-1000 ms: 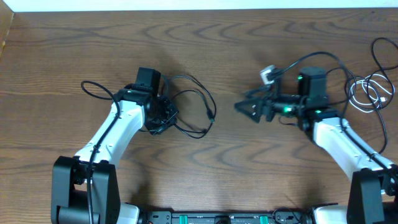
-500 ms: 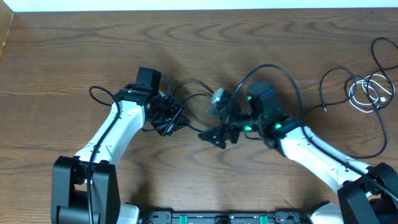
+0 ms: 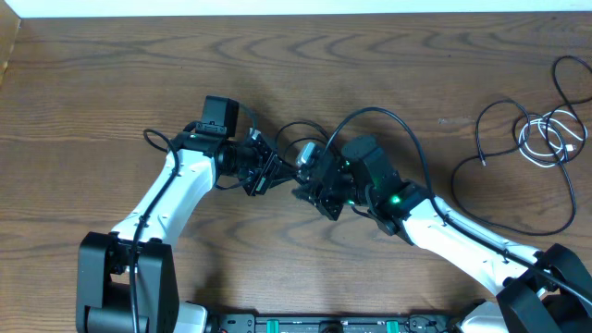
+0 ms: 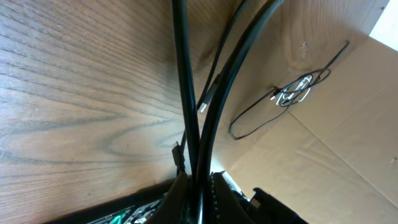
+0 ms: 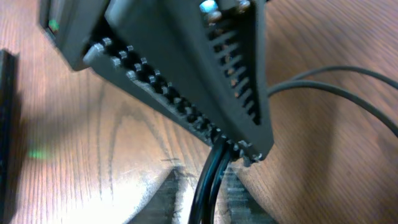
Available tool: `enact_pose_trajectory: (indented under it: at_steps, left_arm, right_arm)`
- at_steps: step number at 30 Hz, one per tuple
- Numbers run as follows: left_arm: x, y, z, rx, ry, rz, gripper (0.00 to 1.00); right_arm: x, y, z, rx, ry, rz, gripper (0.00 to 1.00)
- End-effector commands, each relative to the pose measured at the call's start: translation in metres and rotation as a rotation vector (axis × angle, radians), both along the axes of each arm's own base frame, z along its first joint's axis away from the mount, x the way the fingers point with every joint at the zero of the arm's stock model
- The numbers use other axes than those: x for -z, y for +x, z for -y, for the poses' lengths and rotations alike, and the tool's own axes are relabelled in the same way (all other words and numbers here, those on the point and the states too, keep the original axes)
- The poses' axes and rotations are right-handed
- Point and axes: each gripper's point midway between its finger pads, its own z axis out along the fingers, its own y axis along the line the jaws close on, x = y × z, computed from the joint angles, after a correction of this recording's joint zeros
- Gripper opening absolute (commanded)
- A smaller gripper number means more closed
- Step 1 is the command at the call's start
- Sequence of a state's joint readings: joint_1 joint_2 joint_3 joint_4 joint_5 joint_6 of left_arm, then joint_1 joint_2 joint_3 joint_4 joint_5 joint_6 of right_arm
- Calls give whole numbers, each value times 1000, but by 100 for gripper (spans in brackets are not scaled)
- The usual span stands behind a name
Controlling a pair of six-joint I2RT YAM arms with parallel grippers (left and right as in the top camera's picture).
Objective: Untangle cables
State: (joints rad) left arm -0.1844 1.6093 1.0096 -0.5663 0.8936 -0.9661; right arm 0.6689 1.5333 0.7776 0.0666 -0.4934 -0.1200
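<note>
Right gripper (image 3: 313, 191) swung in from right side of table, crossed to centre, ended nearly tip to tip with left gripper (image 3: 262, 170). Left gripper edged over to meet it, clamped tight on black cable (image 4: 186, 93), strands running out between its fingers. Right jaws: could not tell, open or closed. White cable (image 3: 548, 137) and second black cord (image 3: 479, 139) lay near right edge, well apart from both grippers. Looked like handover of black cable from left gripper to right; tangle not yet freed.

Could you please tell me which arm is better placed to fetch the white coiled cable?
Probably right: the white cable lies on its side, while the left gripper clamps black cables at centre.
</note>
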Motion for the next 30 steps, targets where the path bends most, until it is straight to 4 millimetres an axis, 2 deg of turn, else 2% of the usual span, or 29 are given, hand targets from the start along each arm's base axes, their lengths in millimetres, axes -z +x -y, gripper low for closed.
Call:
enact_pose_trajectory:
  at_steps: [1, 2, 4, 6, 8, 10, 14, 17, 22, 23, 24, 27, 30]
  left_arm:
    - [-4, 1, 3, 8, -35, 2, 8]
    - [-3, 3, 2, 5, -25, 8, 8]
    - [2, 5, -2, -8, 16, 15, 17]
    - [8, 8, -8, -15, 64, 34, 52]
    - [14, 11, -13, -11, 110, 62, 71]
    - [18, 13, -19, -6, 156, 84, 81]
    - [29, 13, -32, -25, 248, 76, 85]
    - [38, 10, -44, -42, 329, 58, 86]
    - [49, 5, -63, -54, 451, 33, 86]
    - [50, 4, -66, -50, 469, 34, 86]
    - [52, 3, -69, -36, 489, 45, 86]
    - [53, 2, -71, -18, 506, 53, 86]
    - [53, 2, -71, 2, 508, 69, 86]
  right_arm:
    - [3, 5, 2, 21, -21, 24, 1]
    - [3, 5, 2, 21, -21, 24, 1]
    - [3, 6, 2, 27, -24, 28, 1]
    - [3, 9, 4, 41, -29, 35, 1]
    - [3, 15, 8, 65, -39, 43, 1]
    - [2, 20, 13, 85, -38, 46, 1]
    - [-10, 30, 25, 138, -14, 44, 1]
    - [-22, 43, 44, 223, -4, 45, 1]
    - [-26, 84, 122, 600, -104, 49, 1]
    - [-24, 91, 143, 699, -128, 37, 1]
    - [-18, 100, 182, 874, -177, 18, 1]
    - [-8, 105, 247, 1150, -260, -14, 1]
    - [-1, 99, 300, 1364, -311, -54, 1]
